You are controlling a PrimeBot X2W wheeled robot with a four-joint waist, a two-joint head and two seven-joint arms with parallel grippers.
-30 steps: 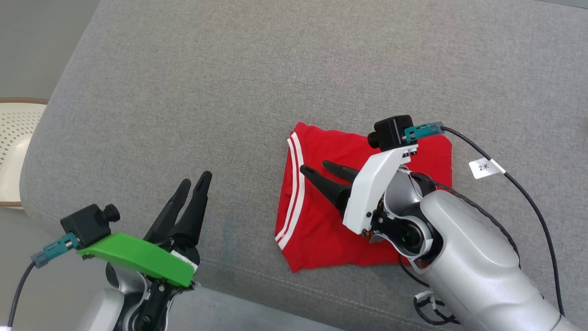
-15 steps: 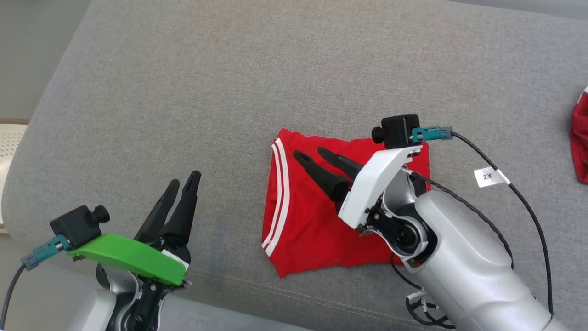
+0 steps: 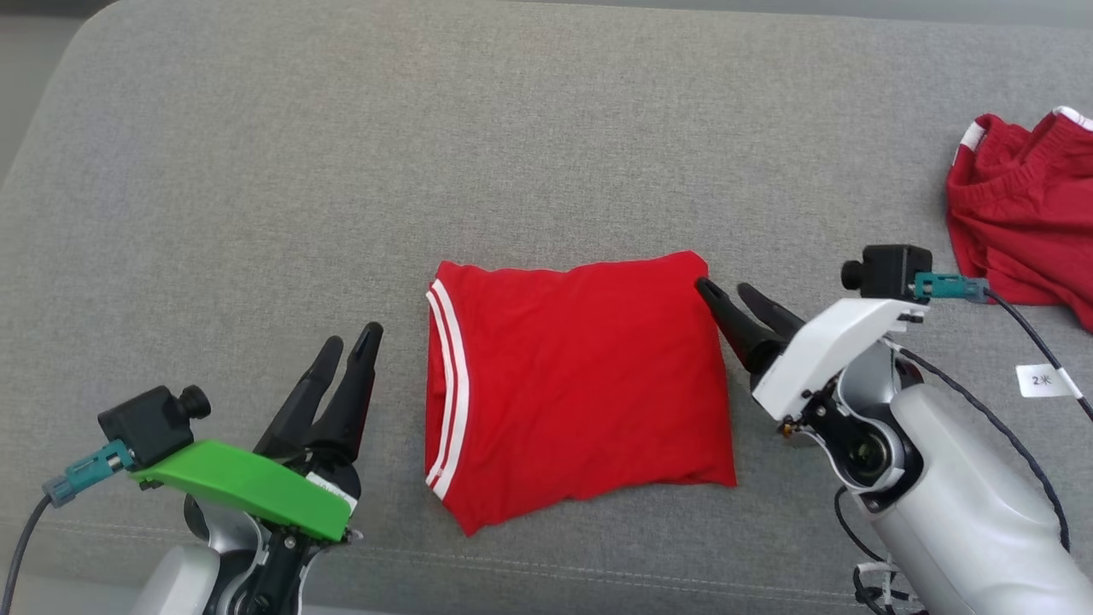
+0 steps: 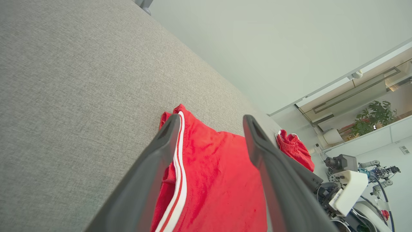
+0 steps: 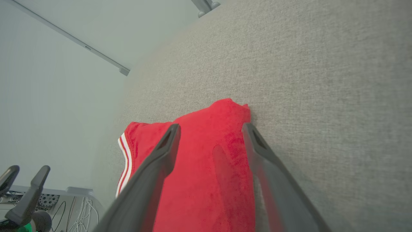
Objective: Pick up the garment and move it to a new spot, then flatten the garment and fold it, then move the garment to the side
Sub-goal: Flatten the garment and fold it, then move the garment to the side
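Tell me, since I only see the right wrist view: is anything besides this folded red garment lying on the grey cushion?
Observer: Yes. A second, crumpled red garment lies on the grey cushion, off to the robot's right of the right end effector.
Operator: Is my end effector over the fold?
Observer: Only its tips are. They sit at the far right corner of the folded red garment, and the rest of the open fingers are over bare cushion.

The left end effector (image 3: 352, 338) and right end effector (image 3: 723, 288) hover low, jaws parted, empty.
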